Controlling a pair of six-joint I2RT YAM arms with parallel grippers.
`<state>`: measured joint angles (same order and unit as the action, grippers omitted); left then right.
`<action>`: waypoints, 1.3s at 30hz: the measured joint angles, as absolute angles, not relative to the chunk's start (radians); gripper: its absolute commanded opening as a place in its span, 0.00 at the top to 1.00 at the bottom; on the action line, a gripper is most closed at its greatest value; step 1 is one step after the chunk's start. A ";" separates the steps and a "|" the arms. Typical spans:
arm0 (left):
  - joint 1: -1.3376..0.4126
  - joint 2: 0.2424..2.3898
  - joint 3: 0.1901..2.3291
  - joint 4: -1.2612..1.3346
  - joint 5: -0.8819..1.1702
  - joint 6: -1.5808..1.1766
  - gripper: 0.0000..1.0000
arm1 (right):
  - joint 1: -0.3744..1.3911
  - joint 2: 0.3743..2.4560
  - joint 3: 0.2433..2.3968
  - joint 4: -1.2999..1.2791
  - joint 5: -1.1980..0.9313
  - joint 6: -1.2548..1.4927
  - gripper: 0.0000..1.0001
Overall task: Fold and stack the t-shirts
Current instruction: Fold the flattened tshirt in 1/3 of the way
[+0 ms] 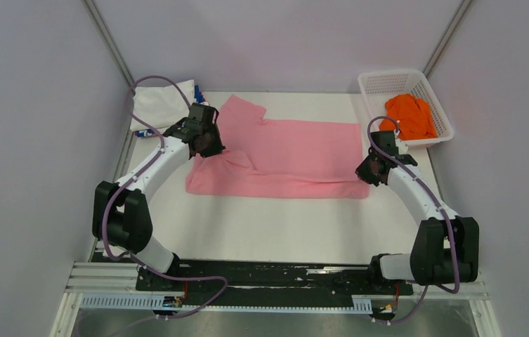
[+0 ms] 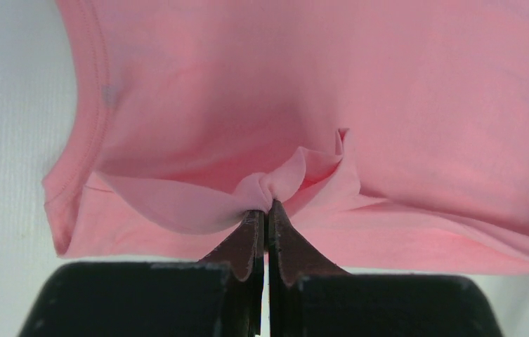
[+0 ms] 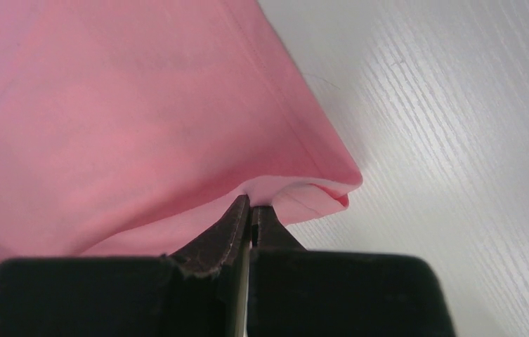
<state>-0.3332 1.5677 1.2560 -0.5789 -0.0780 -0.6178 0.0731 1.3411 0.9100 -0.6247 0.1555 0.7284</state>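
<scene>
The pink t-shirt (image 1: 289, 154) lies spread across the middle of the table, one sleeve sticking out at the far left. My left gripper (image 1: 209, 149) is shut on a bunched fold of the pink t-shirt (image 2: 275, 186) at its left side. My right gripper (image 1: 368, 174) is shut on the pink t-shirt's near right corner (image 3: 303, 193). The orange t-shirt (image 1: 410, 116) lies crumpled in the white mesh basket (image 1: 381, 83). A folded white t-shirt (image 1: 164, 104) with a blue and red one under it (image 1: 199, 93) lies at the far left.
The basket stands at the table's far right corner. Grey walls close in the table on three sides. Bare white tabletop (image 1: 268, 225) lies between the pink shirt and the arm bases.
</scene>
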 measured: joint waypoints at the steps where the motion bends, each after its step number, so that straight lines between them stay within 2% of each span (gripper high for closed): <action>1: -0.329 1.568 1.258 -0.578 -0.080 -0.616 1.00 | 0.072 1.341 0.911 -0.622 0.155 0.727 1.00; 12: -0.298 1.635 1.352 -0.556 -0.089 -0.595 1.00 | 0.060 1.428 0.948 -0.561 0.155 0.709 0.95; 15: -0.290 1.711 1.388 -0.545 -0.091 -0.592 0.93 | 0.054 1.475 0.963 -0.540 0.157 0.705 0.93; 17: -0.284 1.778 1.423 -0.533 -0.098 -0.586 0.63 | 0.044 1.520 0.984 -0.525 0.161 0.705 0.87; 18: -0.281 1.813 1.444 -0.529 -0.104 -0.577 0.27 | 0.038 1.546 0.997 -0.516 0.165 0.706 0.79; 20: -0.274 1.903 1.520 -0.529 -0.115 -0.564 0.04 | 0.025 1.595 1.026 -0.506 0.170 0.711 0.44; 21: -0.270 1.952 1.576 -0.532 -0.118 -0.565 0.01 | 0.020 1.620 1.044 -0.500 0.174 0.715 0.30; 24: -0.258 2.075 1.741 -0.556 -0.134 -0.560 0.00 | 0.010 1.666 1.081 -0.489 0.178 0.715 0.04; 25: -0.255 2.096 1.780 -0.559 -0.139 -0.558 0.00 | 0.009 1.668 1.085 -0.488 0.180 0.712 0.00; 30: -0.252 2.043 1.751 -0.551 -0.128 -0.552 0.00 | 0.012 1.658 1.084 -0.488 0.183 0.706 0.00; 39: -0.260 1.802 1.311 -0.423 0.038 -0.587 0.00 | 0.140 1.541 1.002 -0.421 0.086 0.632 0.00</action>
